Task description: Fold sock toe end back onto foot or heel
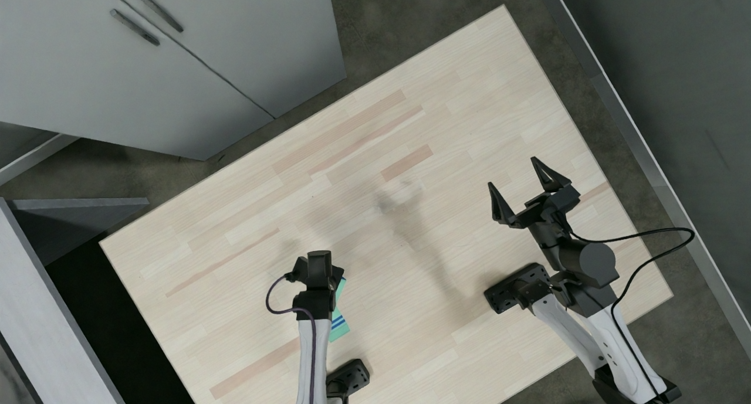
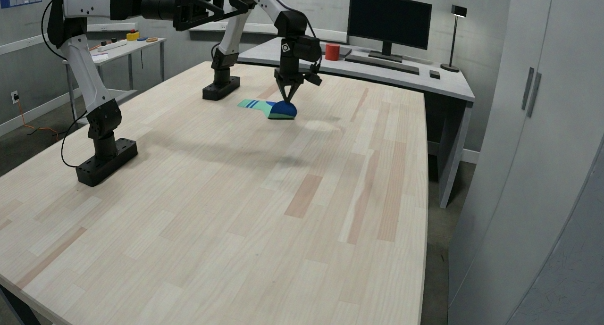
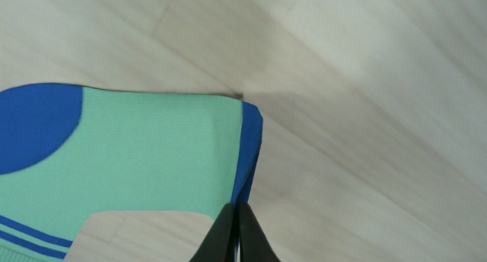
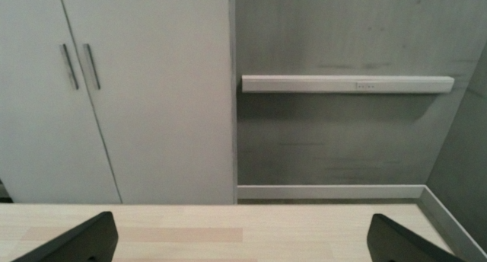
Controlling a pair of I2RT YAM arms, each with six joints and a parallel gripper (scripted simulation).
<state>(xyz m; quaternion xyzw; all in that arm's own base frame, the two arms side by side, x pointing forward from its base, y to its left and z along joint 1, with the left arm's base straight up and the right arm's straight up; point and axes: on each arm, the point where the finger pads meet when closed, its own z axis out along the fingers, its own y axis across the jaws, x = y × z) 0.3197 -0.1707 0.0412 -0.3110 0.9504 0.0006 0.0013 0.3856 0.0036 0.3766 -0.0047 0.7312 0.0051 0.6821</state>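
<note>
While the blue toe end (image 2: 283, 108) (image 3: 250, 140) is held up by its edge in the closed tips of the left hand (image 2: 287, 102) (image 3: 237, 215), the rest of the sock (image 1: 339, 323) (image 2: 256, 105) (image 3: 152, 148) lies flat on the surface (image 1: 462, 139) (image 2: 236, 187) (image 3: 361, 121), near the base of the left arm. The toe is raised like a small flap at the end of the green foot, and it is not yet laid over. The step in hand is judged to be the carrying of that flap back toward the blue heel patch (image 3: 39, 126). For this, the tips are best moved in a low, even arc along the foot, with just enough height kept for the cloth to roll over itself; if the pull is made too flat or too fast, the whole sock may be dragged along, since nothing else pins it. The path should be kept in line with the foot, so that the flap is not twisted or set down off one side. Once the toe is above the foot, it can be lowered close to the cloth and released gently, then left to settle. The right hand (image 1: 510, 169) (image 2: 247, 6) (image 4: 242, 225), wide open and holding nothing, is well apart from the sock and is probably not needed.
</note>
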